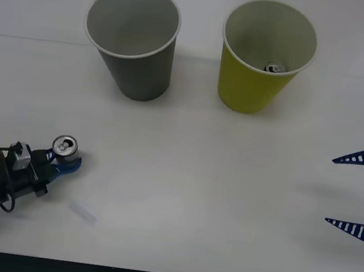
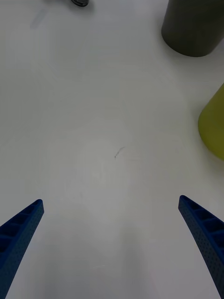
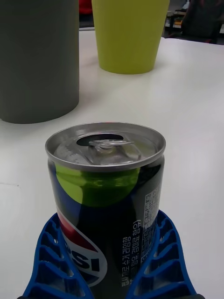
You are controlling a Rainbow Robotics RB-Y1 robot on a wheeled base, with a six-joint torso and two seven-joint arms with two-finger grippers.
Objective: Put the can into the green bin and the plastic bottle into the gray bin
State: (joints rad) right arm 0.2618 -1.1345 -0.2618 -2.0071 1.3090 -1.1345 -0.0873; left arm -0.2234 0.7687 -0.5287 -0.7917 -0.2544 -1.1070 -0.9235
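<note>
White table (image 1: 181, 196), two cups at the far side: gray bin (image 1: 135, 39) and green bin (image 1: 265, 56), which already has a small can inside. Left gripper (image 1: 65, 159) is clamped on the can (image 1: 64, 147), upright near the table's left-front. Looks light, rigid but dentable, slick — mid-body grip w/ moderate squeeze seems best. Right gripper (image 1: 361, 193) waits spread wide at right.

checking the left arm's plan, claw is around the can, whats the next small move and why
Probably lift the can straight up. The left claw has its fingers closed on the can's sides, and the can stands upright on the table, near-left of the gray bin. It needs height to clear the green bin rim. The right claw waits open.
</note>
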